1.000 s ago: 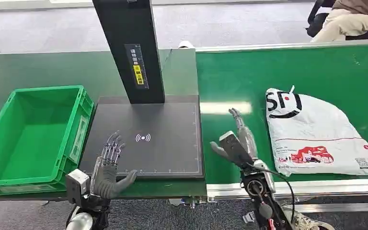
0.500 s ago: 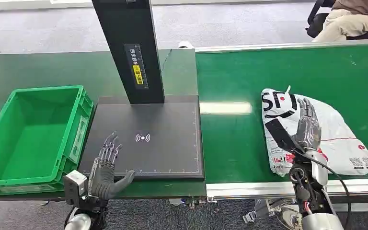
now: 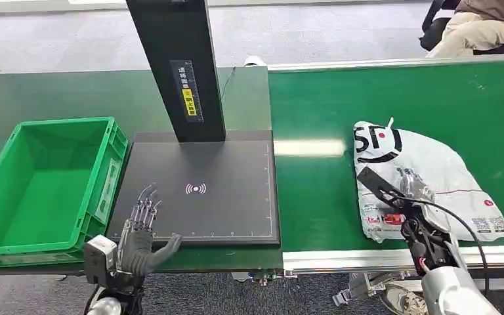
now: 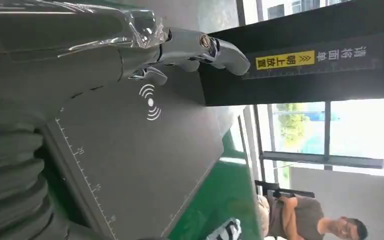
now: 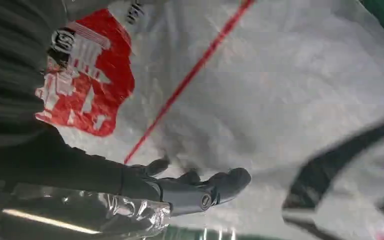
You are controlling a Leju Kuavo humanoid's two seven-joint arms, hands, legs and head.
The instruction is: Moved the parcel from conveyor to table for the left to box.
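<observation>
- Parcel (image 3: 426, 180): white plastic mailer bag with black lettering and a red graphic, lying flat on the green conveyor belt (image 3: 315, 111), toward its near edge on the right side. Slightly crumpled, not lifted.
- Right hand (image 3: 412, 190): sits on top of the parcel over its near-left part, fingers pointing away from the robot. Right wrist view has the thumb and dark fingers (image 5: 200, 187) lying against the white film beside the red print (image 5: 87, 85). Whether the fingers have pinched the film or just rest on it – can't tell from these frames.
- Left hand (image 3: 139, 233): at the near-left corner of the black scanner pad (image 3: 236, 210), fingers spread and extended, thumb out to the side, holding nothing. Left wrist view shows its fingers (image 4: 215, 47) stretched over the pad near the white wireless symbol (image 4: 150, 102).
- Scanner pad lies on the dark green table (image 3: 59, 95), between the belt and the crate. Black upright post (image 3: 177, 65) rises from its far edge and carries a yellow label (image 3: 188, 94).
- Green plastic crate (image 3: 46, 187): on the table just left of the pad, upright, open top.
- Conveyor has a metal rail (image 3: 341, 259) along the near edge.
- Person seated (image 3: 472, 26) beyond the belt's far right corner; also visible in the left wrist view (image 4: 310, 222), arms folded.
</observation>
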